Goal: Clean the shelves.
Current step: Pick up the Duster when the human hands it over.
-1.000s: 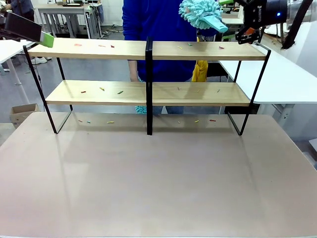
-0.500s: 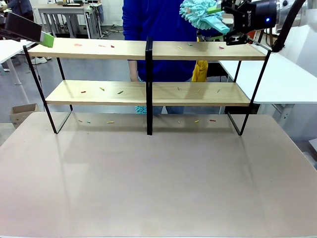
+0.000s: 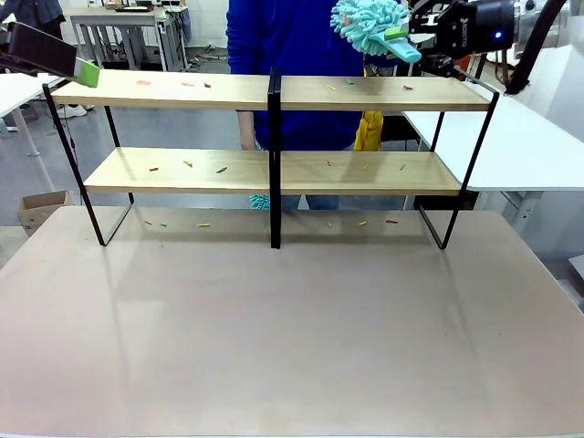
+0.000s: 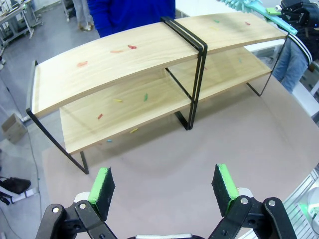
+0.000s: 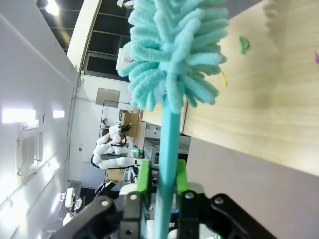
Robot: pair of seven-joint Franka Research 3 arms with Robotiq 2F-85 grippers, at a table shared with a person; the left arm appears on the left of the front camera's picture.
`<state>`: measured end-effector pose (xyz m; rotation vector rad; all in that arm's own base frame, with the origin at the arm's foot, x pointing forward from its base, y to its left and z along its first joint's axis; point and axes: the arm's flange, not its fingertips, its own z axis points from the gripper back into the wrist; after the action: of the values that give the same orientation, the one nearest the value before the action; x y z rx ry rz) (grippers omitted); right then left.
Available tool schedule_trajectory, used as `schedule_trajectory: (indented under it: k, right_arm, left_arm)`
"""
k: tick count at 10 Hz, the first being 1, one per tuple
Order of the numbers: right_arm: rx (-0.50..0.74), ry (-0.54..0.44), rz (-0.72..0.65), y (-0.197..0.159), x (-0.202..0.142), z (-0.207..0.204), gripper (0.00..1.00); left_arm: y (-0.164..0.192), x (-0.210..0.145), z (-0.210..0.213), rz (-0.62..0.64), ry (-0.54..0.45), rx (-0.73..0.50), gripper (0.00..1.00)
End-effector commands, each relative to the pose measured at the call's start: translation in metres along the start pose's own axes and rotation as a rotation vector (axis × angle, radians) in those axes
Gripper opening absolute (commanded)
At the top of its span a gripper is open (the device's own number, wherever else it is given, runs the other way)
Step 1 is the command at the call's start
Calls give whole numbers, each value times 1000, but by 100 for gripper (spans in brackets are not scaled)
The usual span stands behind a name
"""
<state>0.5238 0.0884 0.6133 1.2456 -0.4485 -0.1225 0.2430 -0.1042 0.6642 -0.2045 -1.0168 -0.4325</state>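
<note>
Now pinching duster (image 5: 172,59) with right end effector (image 5: 162,177), spread before, above shelves' (image 3: 182,91) right end; left end effector (image 4: 163,184) spread; ready to sweep.

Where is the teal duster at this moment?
In the front view the teal duster is at the top right, above the right half of the shelves, its handle clamped in the right gripper.

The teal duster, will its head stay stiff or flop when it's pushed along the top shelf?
The duster head is loose fluffy strands, so it will probably squash and bend on the shelf. Its thin handle looks straight and rigid. It seems light; the right gripper pinches it by the handle alone.
</note>
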Motion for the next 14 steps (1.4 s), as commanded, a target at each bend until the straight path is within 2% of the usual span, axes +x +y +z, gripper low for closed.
schedule_trajectory:
  k: [1,5,6,8,10,11,12,13,14]
  right_arm:
    - [36,-36,32,-5,-6,1,0]
    - [30,-12,38,-4,-10,12,0]
    - [-2,7,78,12,-24,43,0]
    - [-86,40,117,45,-62,149,0]
    - [-176,-64,142,47,-109,280,0]
    - [-149,-80,150,41,-136,335,0]
    - [-94,-86,183,33,-165,377,0]
    - [-159,-144,124,22,-185,400,0]
    - [-213,-188,73,8,-192,402,0]
  left_arm:
    - [0,0,1,1,-3,0,100]
    - [0,0,1,1,-3,0,100]
    - [0,0,1,1,-3,0,100]
    - [0,0,1,1,-3,0,100]
    - [0,0,1,1,-3,0,100]
    - [0,0,1,1,-3,0,100]
    - [0,0,1,1,-3,0,100]
    - [0,0,1,1,-3,0,100]
    - [0,0,1,1,-3,0,100]
